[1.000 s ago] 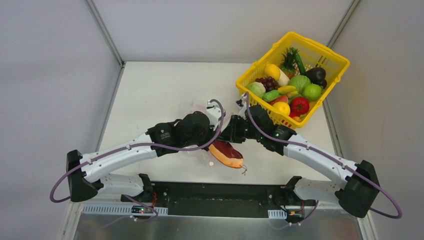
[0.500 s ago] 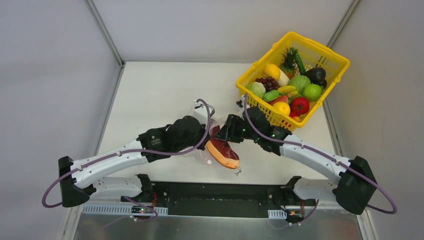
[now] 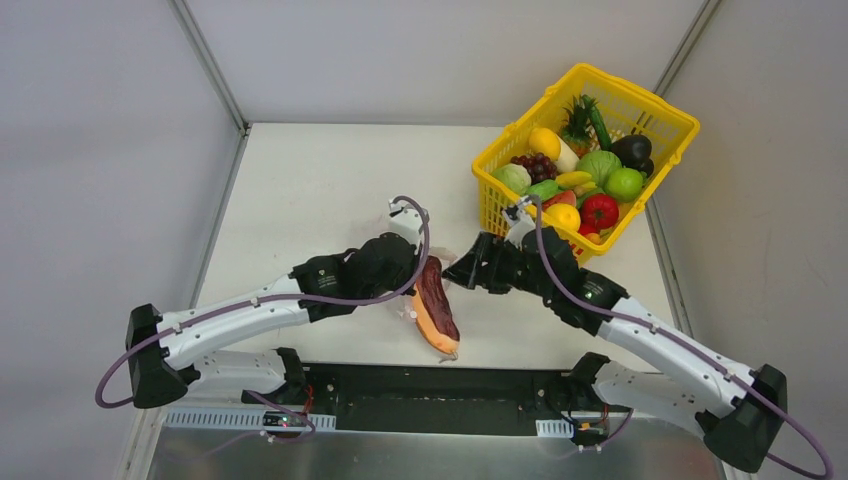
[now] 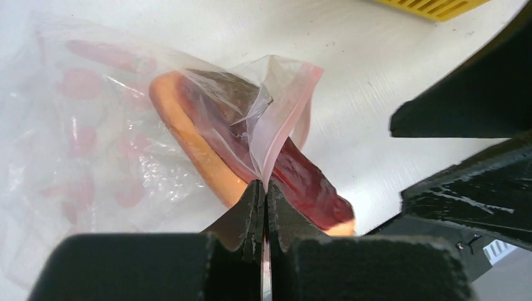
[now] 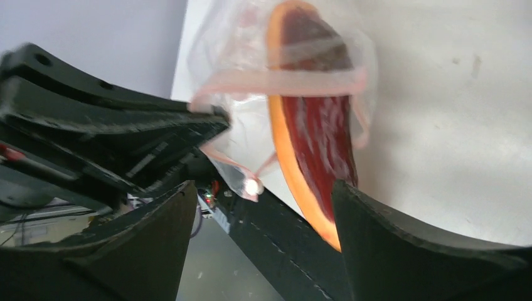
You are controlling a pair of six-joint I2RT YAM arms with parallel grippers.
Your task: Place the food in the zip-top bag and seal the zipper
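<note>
Near the desk (image 3: 320, 200) centre, the left gripper (image 4: 264, 188) pinches the zip-top bag (image 4: 94, 125) at its mouth – a red-and-orange food slice (image 3: 436, 303) lies partly inside. The right gripper (image 5: 263, 200) is spread wide at the bag's 3 o'clock. A yellow basket (image 3: 640, 100) of toy produce (image 3: 600, 165) sits at 1 o'clock.

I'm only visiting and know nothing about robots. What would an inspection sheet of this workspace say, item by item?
Surface: white table, matt.
Job's things: clear zip-top bag, its pink zipper unsealed; a red-and-orange food slice partly inside, one end sticking out. More toy fruits and vegetables wait in the basket.
Clutter: yellow basket at the table's far right corner.
Grippers: left gripper shut on the bag's mouth edge; right gripper open beside the bag, holding nothing.
Cables: purple cables loop along both arms; no snag seen.
Surroundings: grey walls around the table.
</note>
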